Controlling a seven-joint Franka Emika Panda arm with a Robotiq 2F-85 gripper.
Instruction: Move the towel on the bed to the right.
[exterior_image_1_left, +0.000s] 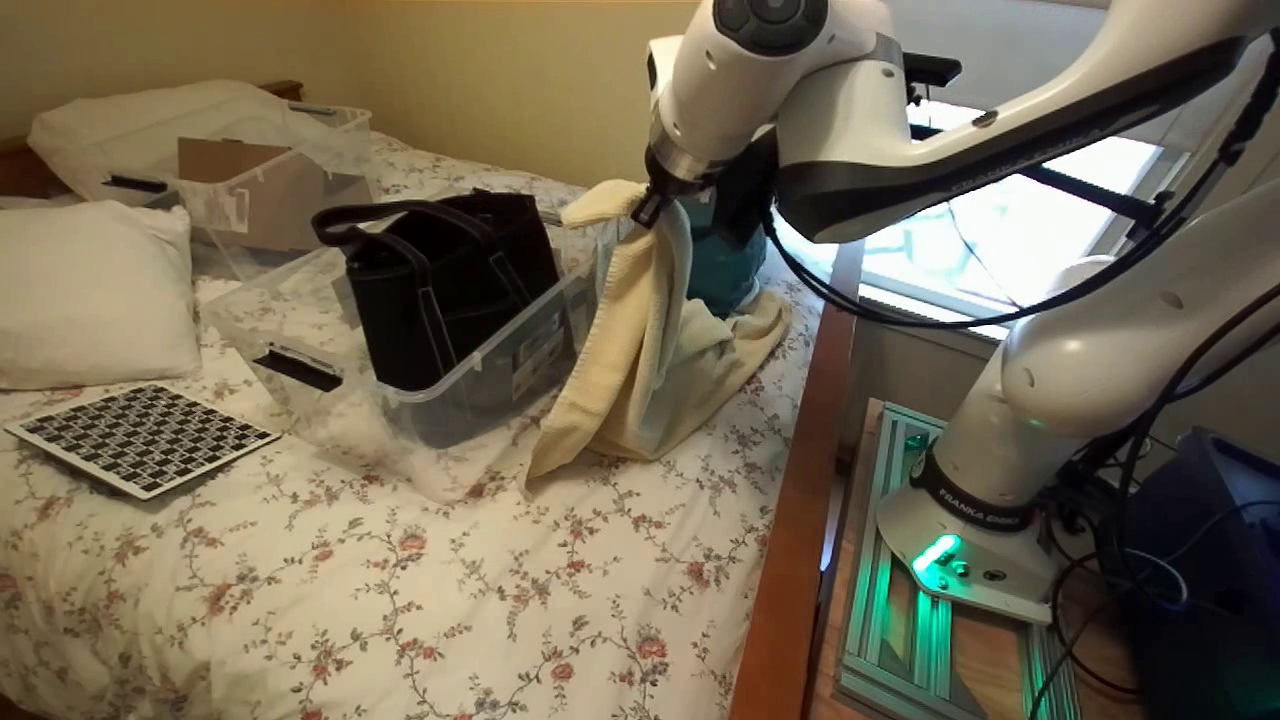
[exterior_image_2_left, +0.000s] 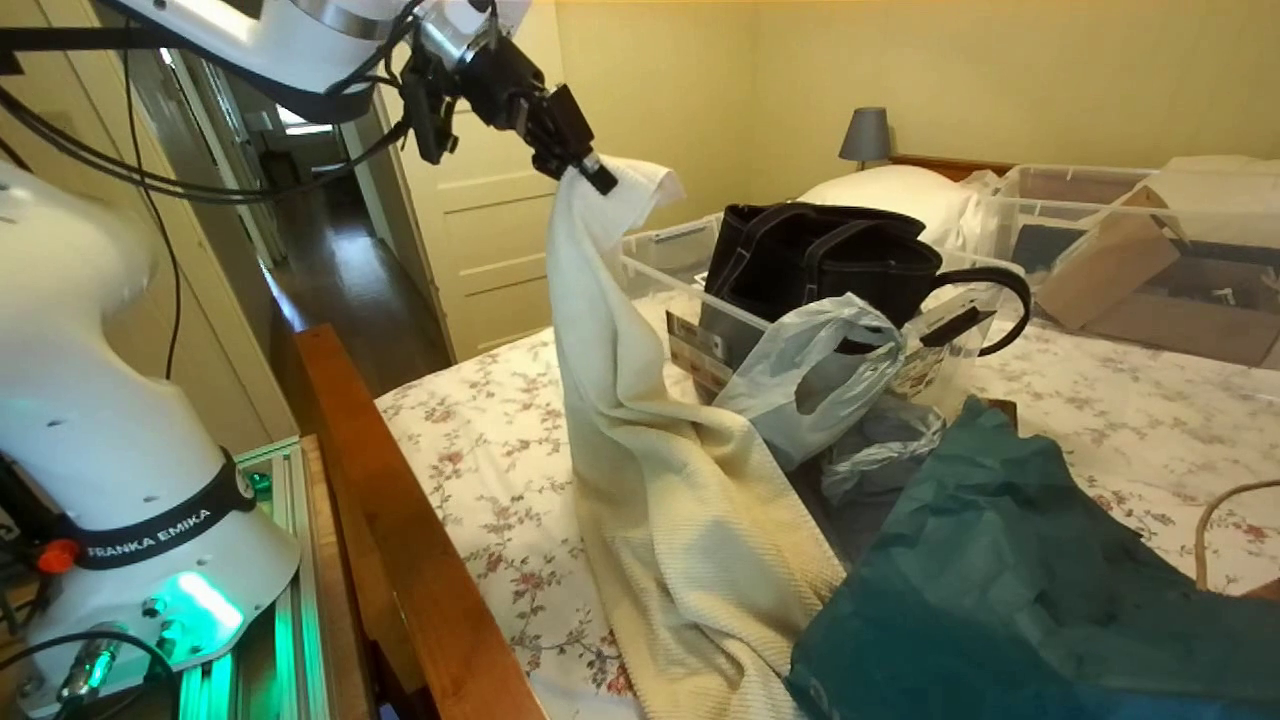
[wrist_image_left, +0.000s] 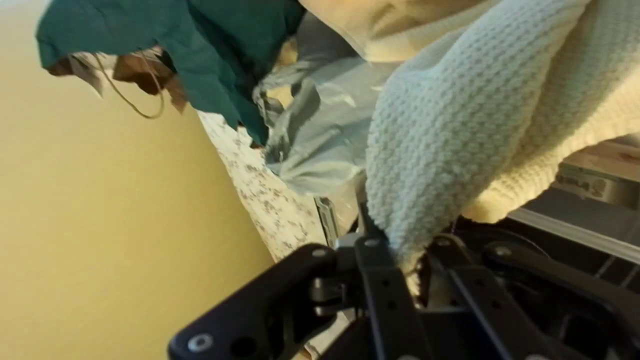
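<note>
Pinches the cream ribbed towel (exterior_image_2_left: 690, 490) between fingertips (exterior_image_2_left: 601, 180); could drag the teal cord-handled bag (exterior_image_2_left: 1000, 580) at right through possibly trapped cloth.

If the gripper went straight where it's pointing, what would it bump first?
Past the held towel, probably the nearer clear box, but depth is unclear: the plastic bag could come first.

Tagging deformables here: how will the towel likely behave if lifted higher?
Probably floppy: the towel hangs in loose folds from the gripper. Its coarse texture likely resists slipping. The lower part may drag or unfold, as it rests bunched on the bed.
</note>
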